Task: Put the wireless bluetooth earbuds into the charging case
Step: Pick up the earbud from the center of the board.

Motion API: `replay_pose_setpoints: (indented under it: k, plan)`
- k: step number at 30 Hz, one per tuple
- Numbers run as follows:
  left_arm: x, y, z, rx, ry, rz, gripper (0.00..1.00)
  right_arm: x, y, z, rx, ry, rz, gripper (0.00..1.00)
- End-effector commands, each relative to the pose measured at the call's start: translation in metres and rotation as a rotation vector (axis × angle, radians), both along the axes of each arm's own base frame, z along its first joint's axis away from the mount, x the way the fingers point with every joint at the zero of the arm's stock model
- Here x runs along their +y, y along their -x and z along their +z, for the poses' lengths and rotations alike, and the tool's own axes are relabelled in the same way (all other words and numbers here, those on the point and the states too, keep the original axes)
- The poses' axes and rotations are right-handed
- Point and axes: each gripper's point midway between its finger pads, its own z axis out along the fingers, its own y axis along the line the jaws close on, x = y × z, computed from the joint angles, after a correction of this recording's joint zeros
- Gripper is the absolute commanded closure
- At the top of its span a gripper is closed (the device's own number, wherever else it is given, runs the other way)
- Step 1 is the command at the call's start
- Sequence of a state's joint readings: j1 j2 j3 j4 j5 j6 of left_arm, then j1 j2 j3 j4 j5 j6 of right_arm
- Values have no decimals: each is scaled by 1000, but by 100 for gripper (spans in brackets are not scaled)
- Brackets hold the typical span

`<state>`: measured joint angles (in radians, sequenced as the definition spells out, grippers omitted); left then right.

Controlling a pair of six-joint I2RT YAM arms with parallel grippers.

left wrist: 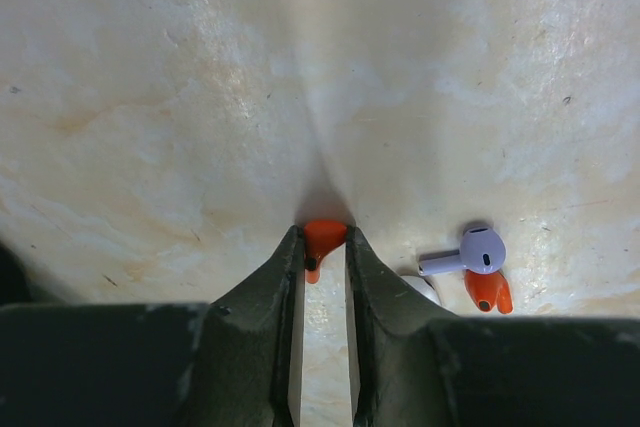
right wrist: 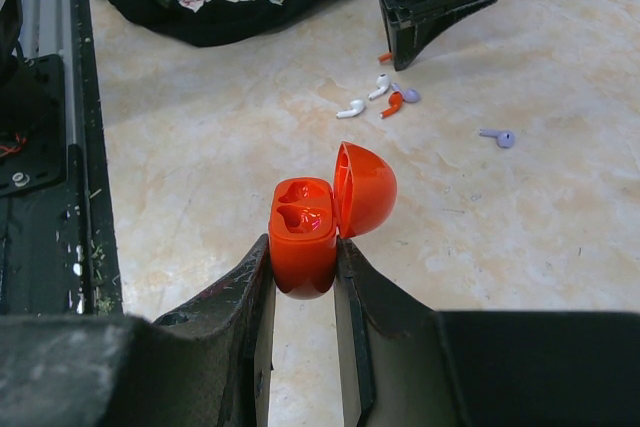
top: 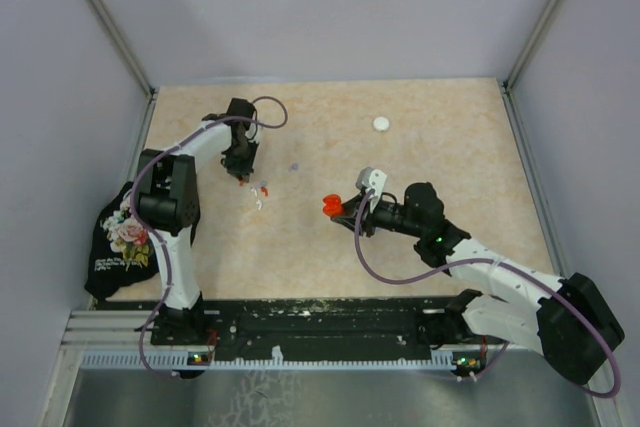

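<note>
Pale grey walls (top: 330, 7) were seen closing in a beige, marble-patterned table (top: 300, 262) on three sides, with metal posts standing at the far corners. A black rail (top: 320, 319) ran along the near edge.

The charging case (right wrist: 303, 239) was held clamped between the right fingers (right wrist: 245, 297), near the middle of the table. It was a small, glossy, orange-red shell with rounded corners. Its domed lid was hinged open and stood upright, and two shaped wells were exposed in the base.

Toward the left, the left fingers (left wrist: 275, 287) were pointed down at the table and closed on a red earbud (left wrist: 322, 239), whose bulbous head filled the narrow gap between their tips. Just beside them lay a lilac earbud (left wrist: 472, 252) with a smooth, rounded head and short stem, touching a second red earbud (left wrist: 488, 290). Two white earbuds (right wrist: 352, 107) were scattered close by, and a stray lilac earbud (right wrist: 498, 136) lay apart from the cluster.

A stretch of table separated the case from the earbuds. A white round case (top: 381, 123) sat alone toward the far edge, well apart from both arms. A black floral cloth (top: 122, 237) was bunched at the table's left edge beside the left arm's base.
</note>
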<state>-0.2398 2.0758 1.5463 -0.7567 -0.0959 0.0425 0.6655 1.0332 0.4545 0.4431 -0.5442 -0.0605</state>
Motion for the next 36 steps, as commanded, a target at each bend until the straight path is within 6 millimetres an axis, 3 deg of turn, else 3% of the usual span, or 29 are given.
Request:
replay_pose_setpoints:
  k: [1,6,22,30,36]
  plan:
    - [0,15,-1,38,8,1,82,7,-2,41,-89,-69,21,100]
    - [-6,7,11,-33,52,12,85,6,-3,42,-94,-72,18,100]
    - [-24,11,53,-208,206,55,89,12,-15,46,-128,-99,-14,100]
    - [-54,14,110,-418,357,28,90,24,-37,54,-171,-138,-82,100]
    - [-76,29,151,-548,440,-10,91,38,-52,57,-205,-152,-134,100]
